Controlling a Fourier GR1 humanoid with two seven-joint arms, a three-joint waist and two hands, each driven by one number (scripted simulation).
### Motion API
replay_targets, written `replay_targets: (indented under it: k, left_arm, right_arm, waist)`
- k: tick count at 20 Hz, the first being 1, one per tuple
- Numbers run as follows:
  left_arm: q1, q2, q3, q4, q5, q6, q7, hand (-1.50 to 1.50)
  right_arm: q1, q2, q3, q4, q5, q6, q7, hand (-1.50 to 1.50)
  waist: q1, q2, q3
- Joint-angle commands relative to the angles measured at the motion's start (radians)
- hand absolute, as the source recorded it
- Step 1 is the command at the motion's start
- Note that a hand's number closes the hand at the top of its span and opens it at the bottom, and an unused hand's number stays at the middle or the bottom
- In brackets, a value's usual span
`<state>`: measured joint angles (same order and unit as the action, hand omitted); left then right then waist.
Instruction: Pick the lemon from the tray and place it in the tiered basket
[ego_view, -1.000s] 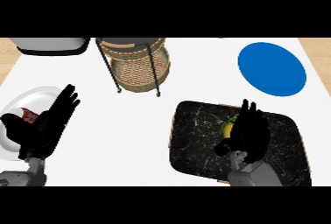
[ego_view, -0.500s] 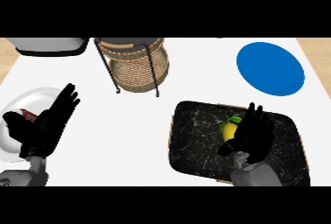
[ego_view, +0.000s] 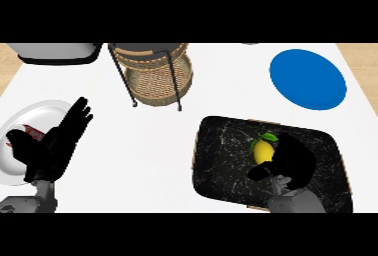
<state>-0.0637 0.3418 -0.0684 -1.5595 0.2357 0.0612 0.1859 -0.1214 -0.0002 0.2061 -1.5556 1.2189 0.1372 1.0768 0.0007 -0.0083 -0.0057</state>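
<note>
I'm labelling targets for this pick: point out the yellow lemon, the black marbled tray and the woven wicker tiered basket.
yellow lemon (ego_view: 262, 151), head view, on its visible left half.
black marbled tray (ego_view: 221, 160), head view, on its bare left part.
woven wicker tiered basket (ego_view: 157, 82), head view, on its lower wicker wall.

Between the black tray (ego_view: 221, 165) and the tiered basket (ego_view: 155, 75) lay a bare stretch of white counter (ego_view: 148, 150), wide enough for a hand to cross. The basket's thin black legs (ego_view: 122, 75) fenced its woven lower tier, while the blue plate (ego_view: 308, 78) sat well off to the right.
</note>
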Motion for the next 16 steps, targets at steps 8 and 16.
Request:
replay_targets:
  k: [8,16]
  left_arm:
    - [-0.007,-0.002,0.026,0.006,0.007,-0.047,0.002,0.00]
    - [-0.025,-0.034,0.019,0.043,-0.028,-0.030,-0.031,0.00]
  right_arm:
    - [0.006,-0.018,0.025,0.158,0.071,0.027,-0.030,1.50]
    - [-0.096,-0.225,0.027,0.115,0.030,0.006,-0.408,1.50]
  waist:
    - [0.006,0.010,0.006]
    - [0.010,0.015,0.007]
